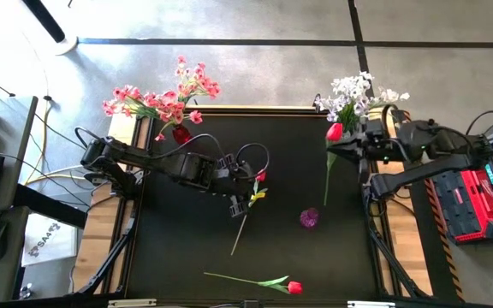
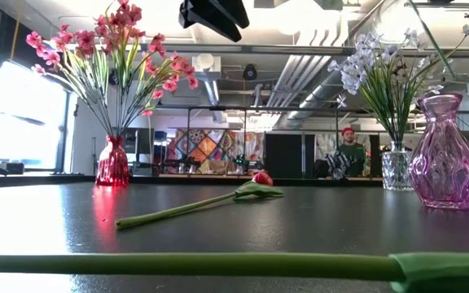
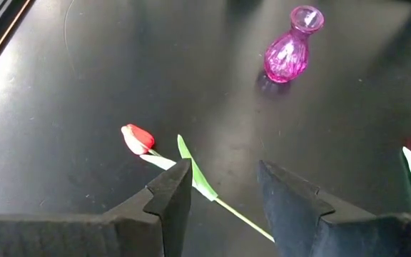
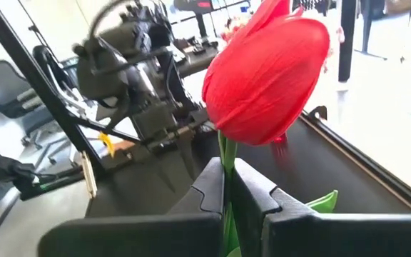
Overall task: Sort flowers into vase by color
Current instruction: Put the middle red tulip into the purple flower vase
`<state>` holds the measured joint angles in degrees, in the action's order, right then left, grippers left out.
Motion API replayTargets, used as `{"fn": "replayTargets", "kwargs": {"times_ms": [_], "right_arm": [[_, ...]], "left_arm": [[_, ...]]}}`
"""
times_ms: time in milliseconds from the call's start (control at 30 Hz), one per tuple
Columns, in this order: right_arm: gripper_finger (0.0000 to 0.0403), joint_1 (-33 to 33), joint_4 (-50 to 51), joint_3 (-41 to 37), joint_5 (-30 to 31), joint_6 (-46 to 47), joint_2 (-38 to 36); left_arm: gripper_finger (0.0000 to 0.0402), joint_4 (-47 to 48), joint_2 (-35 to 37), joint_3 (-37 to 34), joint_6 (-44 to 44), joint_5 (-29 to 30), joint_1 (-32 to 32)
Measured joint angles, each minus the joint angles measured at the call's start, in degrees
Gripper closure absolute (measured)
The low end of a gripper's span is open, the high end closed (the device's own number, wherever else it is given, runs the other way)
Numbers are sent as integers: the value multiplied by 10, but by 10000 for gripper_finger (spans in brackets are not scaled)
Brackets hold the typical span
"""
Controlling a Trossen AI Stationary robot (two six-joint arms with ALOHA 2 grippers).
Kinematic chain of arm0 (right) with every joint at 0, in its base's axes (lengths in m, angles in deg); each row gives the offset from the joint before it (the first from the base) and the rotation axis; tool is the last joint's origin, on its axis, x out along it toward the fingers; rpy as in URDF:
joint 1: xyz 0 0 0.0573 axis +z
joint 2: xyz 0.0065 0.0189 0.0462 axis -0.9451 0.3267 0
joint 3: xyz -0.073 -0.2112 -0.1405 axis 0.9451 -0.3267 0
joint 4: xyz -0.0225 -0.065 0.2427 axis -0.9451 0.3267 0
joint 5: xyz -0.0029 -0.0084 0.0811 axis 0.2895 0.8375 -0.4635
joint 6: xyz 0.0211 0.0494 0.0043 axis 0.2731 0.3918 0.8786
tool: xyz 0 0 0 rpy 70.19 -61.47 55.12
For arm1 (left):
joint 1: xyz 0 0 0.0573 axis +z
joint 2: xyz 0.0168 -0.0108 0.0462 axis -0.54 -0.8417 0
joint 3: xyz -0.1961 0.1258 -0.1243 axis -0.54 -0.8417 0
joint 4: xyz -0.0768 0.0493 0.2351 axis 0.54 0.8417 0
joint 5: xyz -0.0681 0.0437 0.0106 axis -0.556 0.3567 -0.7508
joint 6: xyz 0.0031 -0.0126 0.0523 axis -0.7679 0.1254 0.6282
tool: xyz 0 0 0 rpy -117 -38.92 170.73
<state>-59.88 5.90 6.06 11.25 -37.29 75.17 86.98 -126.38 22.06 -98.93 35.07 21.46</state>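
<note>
— Over on the right edge of the dark surface point(image 1: 187, 248), what's that arm up to?

— The right gripper point(image 4: 228, 187) has its fingers pinched tight on the stem of a red tulip point(image 4: 266, 75), just under the bloom; from above, the stem hangs down over the surface beside the clear vase of white blossoms point(image 1: 359, 94). The arm is folded back along the right side, wrist turned inward.

— And the left one?

— Stretched out low from the left side, elbow bent, reaching to mid-surface. The left gripper point(image 3: 223, 193) hovers with its fingers partway apart, straddling the stem of a second tulip point(image 1: 251, 201) lying flat. Not touching it, as far as I can tell.

— Anything else lying about?

— A third tulip point(image 1: 264, 281) lies near the front edge. The empty pink vase point(image 1: 309, 218) stands mid-surface, and the red vase of pink blossoms point(image 1: 163, 101) sits at the back left corner.
</note>
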Motion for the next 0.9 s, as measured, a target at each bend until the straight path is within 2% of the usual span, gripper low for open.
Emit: {"fn": "replayTargets", "kwargs": {"times_ms": [333,500,700,900], "right_arm": [[403,2,-25,-1,-46,-6,36],[403,16,-30,-1,-10,-21,62],[403,34,-34,-1,-7,-10,93],[403,61,-42,-1,44,-10,104]], "left_arm": [[252,0,0,0,-23,5,0],[252,-1,0,0,-33,5,0],[252,-1,0,0,-46,19,0],[252,-1,0,0,-46,32,0]]}}
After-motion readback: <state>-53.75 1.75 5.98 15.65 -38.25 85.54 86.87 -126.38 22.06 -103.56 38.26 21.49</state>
